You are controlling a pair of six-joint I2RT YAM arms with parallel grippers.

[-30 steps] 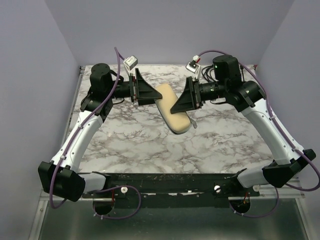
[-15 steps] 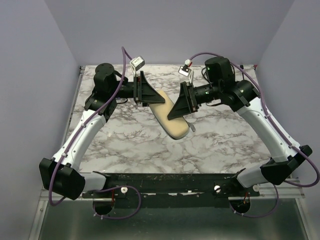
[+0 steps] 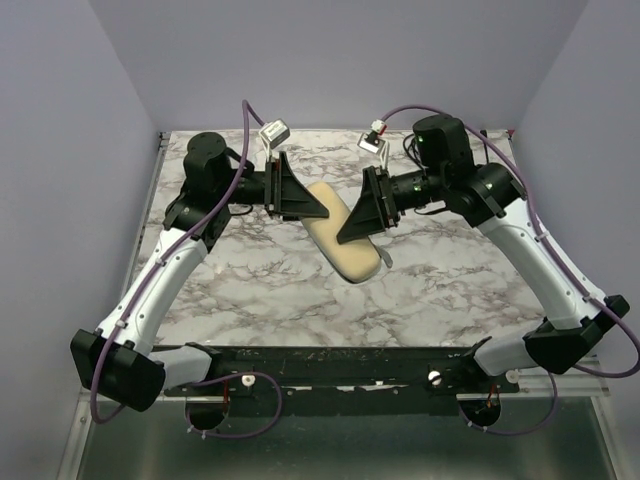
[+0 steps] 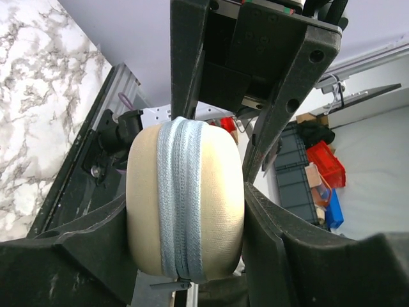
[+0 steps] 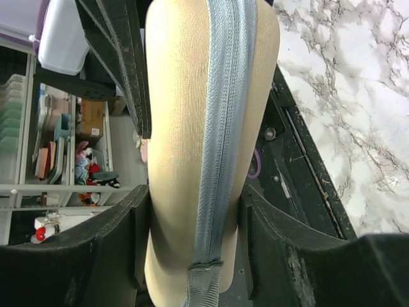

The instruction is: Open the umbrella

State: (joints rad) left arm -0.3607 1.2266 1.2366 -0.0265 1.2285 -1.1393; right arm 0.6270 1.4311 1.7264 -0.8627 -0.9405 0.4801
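Note:
The umbrella (image 3: pixel 347 250) is a cream-beige oblong bundle in its sleeve, with a grey-blue zipper (image 5: pixel 227 109) along it, held slantwise in the air over the middle of the marble table (image 3: pixel 260 280). My left gripper (image 3: pixel 306 206) is shut on its far end; in the left wrist view both fingers (image 4: pixel 86 243) press the umbrella (image 4: pixel 214 192) from either side. My right gripper (image 3: pixel 356 222) is shut on the middle of the umbrella (image 5: pixel 182 128), its fingers (image 5: pixel 281 249) tight against the sleeve. A small zipper pull (image 4: pixel 165 284) hangs at the near end. The canopy and shaft are hidden inside the sleeve.
Purple walls close in the table at the back and on both sides. A metal rail (image 3: pixel 150 210) runs along the left edge and a black bar (image 3: pixel 330 360) carrying the arm bases along the near edge. Purple cables (image 3: pixel 245 125) loop above both wrists.
My left gripper has moved right onto the far end of the bundle and closed on it. The right arm has shifted slightly left, still gripping the sleeve.

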